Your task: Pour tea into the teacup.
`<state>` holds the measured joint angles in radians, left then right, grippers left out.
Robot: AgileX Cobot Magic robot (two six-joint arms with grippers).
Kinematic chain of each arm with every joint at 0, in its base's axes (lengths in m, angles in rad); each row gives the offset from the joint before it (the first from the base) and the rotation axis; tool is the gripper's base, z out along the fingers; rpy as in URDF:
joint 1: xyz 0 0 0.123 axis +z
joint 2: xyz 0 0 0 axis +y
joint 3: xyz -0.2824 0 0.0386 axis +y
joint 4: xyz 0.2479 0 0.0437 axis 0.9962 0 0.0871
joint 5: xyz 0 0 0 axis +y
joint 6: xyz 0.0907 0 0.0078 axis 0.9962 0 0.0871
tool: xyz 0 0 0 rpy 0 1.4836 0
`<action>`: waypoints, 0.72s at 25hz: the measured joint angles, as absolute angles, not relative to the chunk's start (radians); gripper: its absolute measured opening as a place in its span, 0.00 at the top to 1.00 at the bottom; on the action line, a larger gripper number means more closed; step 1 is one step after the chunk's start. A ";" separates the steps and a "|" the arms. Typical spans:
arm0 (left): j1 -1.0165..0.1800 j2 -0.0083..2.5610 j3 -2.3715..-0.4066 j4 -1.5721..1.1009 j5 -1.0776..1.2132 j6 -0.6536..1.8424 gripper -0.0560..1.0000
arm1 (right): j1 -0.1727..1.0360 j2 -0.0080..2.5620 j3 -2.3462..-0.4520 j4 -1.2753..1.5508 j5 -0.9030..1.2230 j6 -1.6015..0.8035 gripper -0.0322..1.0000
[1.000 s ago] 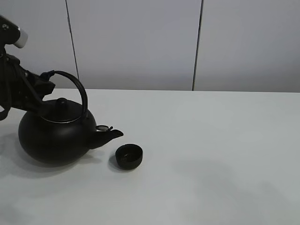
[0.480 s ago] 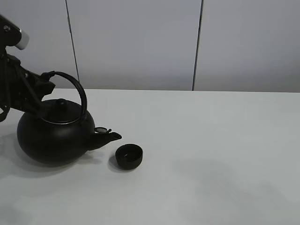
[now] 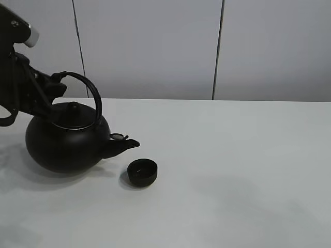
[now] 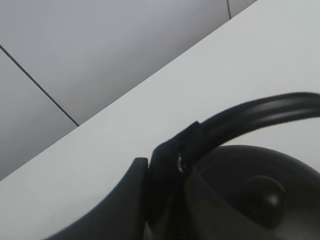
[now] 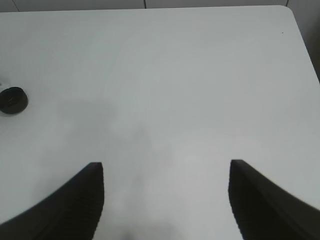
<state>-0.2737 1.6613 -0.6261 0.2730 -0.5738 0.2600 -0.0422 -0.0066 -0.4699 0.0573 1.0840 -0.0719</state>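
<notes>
A big round black kettle (image 3: 67, 144) with an arched handle (image 3: 92, 93) hangs at the left, its spout (image 3: 126, 145) pointing right, just above and left of the teacup. The teacup (image 3: 142, 172) is small, black and low; it also shows in the right wrist view (image 5: 12, 100). My left gripper (image 3: 54, 87) is shut on the kettle's handle (image 4: 250, 117) at its left end. No tea stream shows. My right gripper (image 5: 167, 200) is open and empty over bare table, far from the cup, and is out of the exterior view.
The white table (image 3: 232, 170) stretches wide to the right of the cup. Grey wall panels (image 3: 150, 46) stand behind its back edge. The table's right edge shows in the right wrist view (image 5: 302, 40).
My left gripper has lifted the kettle a little and carried it right. The spout tip now sits higher and closer over the teacup. The cup has not moved.
</notes>
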 joint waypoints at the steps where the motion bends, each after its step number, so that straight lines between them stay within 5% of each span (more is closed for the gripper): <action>1: -0.273 1.661 -0.627 0.273 -0.574 0.260 0.84 | -0.042 -0.007 -0.470 0.057 1.084 -0.072 0.50; 18: -0.273 1.661 -0.629 0.273 -0.568 0.266 0.84 | -0.042 -0.007 -0.470 0.057 1.083 -0.072 0.50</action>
